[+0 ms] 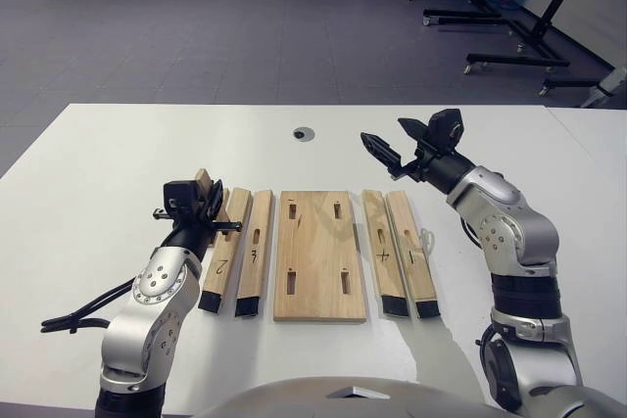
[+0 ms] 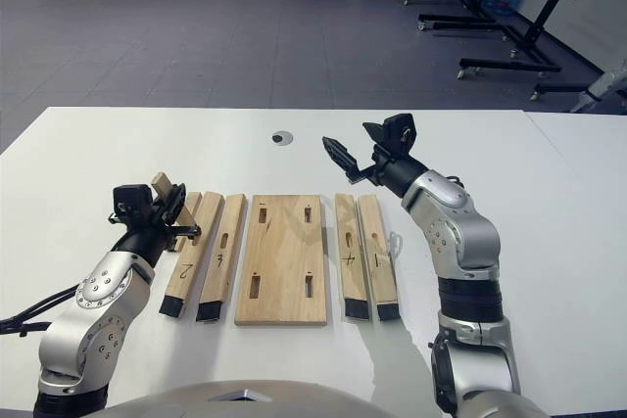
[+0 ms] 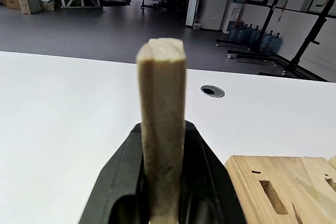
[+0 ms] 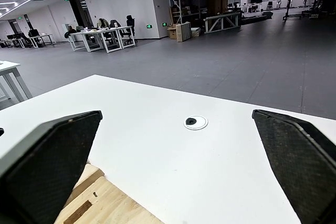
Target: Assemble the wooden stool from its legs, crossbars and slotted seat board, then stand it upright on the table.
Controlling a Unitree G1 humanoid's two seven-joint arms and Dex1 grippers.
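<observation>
While right hand (image 1: 384,132) gapes, left hand (image 1: 208,201) clamps crossbar (image 3: 161,108).

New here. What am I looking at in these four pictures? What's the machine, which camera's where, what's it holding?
A humanoid robot with two arms, each ending in a two-finger gripper. Two pictures come from its head camera, looking down over the table; the other two come from a camera on each wrist. On the table lie a slotted seat board, a left pair of legs and a right pair of legs beside it. The left gripper is shut on a wooden bar. The right gripper hangs open above the table, holding nothing.
</observation>
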